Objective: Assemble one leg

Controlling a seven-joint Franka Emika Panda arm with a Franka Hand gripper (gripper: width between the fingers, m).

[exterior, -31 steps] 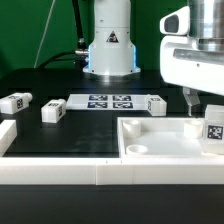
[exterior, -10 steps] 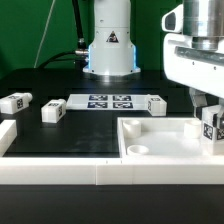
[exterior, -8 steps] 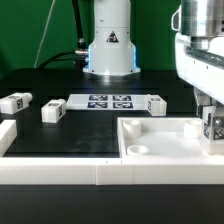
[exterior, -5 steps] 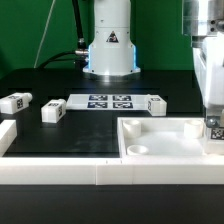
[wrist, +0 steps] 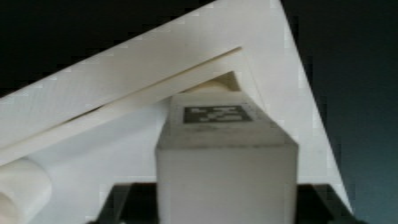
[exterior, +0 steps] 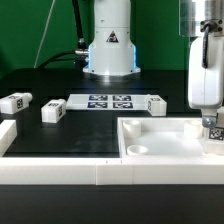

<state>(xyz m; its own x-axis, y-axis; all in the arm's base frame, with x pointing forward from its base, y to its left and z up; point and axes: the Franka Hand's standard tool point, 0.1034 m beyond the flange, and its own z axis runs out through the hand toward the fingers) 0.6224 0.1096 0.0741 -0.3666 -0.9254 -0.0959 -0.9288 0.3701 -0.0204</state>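
Note:
My gripper (exterior: 212,124) is at the exterior view's far right, low over the right side of the large white tray-like piece (exterior: 160,129). It is shut on a leg (exterior: 214,130), a small white block with its tag facing the camera, held upright close to the tray's surface. In the wrist view the leg (wrist: 222,150) fills the middle between my gripper's (wrist: 222,203) dark fingers (wrist: 135,204), with its tag on a side face, and a corner of the tray (wrist: 214,50) lies beyond it. I cannot tell whether the leg touches the tray.
Three more legs lie on the black table: two at the left (exterior: 16,102) (exterior: 52,112), one (exterior: 154,104) beside the marker board (exterior: 110,101). The robot base (exterior: 110,50) stands behind. A white wall (exterior: 60,172) runs along the front, with a white block (exterior: 8,133) at its left end.
My gripper has closed on the leg; before, it was open over it. Nothing else has moved.

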